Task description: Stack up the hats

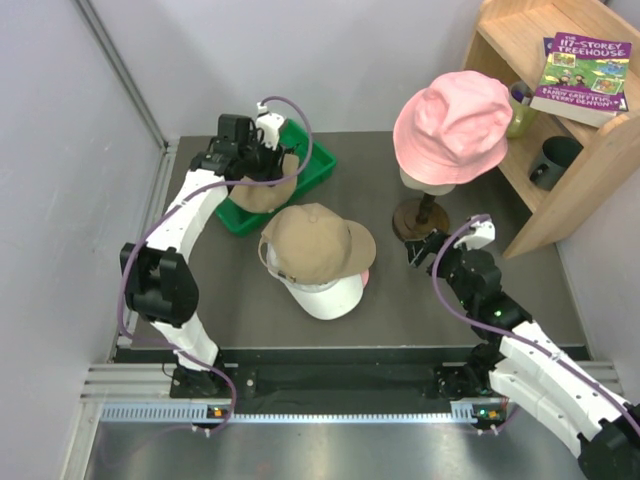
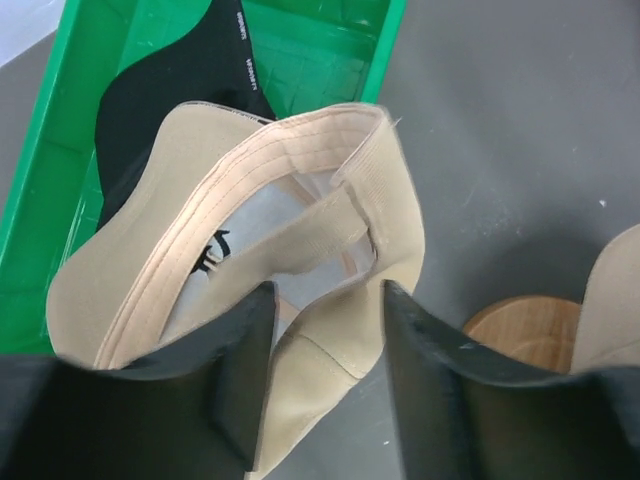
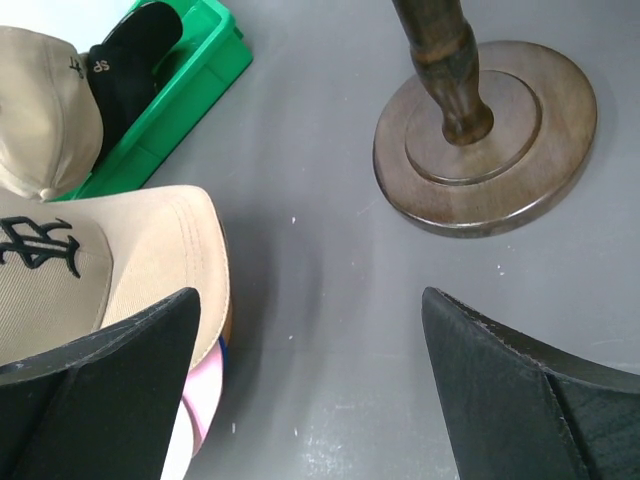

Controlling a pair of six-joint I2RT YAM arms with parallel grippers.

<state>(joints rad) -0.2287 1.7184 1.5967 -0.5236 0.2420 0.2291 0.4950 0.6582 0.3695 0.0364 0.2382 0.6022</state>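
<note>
Two jaws of the left gripper (image 2: pixel 322 340) straddle the tan cap (image 2: pixel 285 235) at its rim, though I can't tell if they grip it. The right gripper (image 3: pixel 310 340) is spread wide. Next, it needs carrying onto the pile (image 1: pixel 318 255).

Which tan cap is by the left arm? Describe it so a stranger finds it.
Find the green tray at the table's far left. There a tan cap lies upside down, lining showing, on a black cap, under the left end effector. The other tan cap sits upright atop the central stack.
</note>
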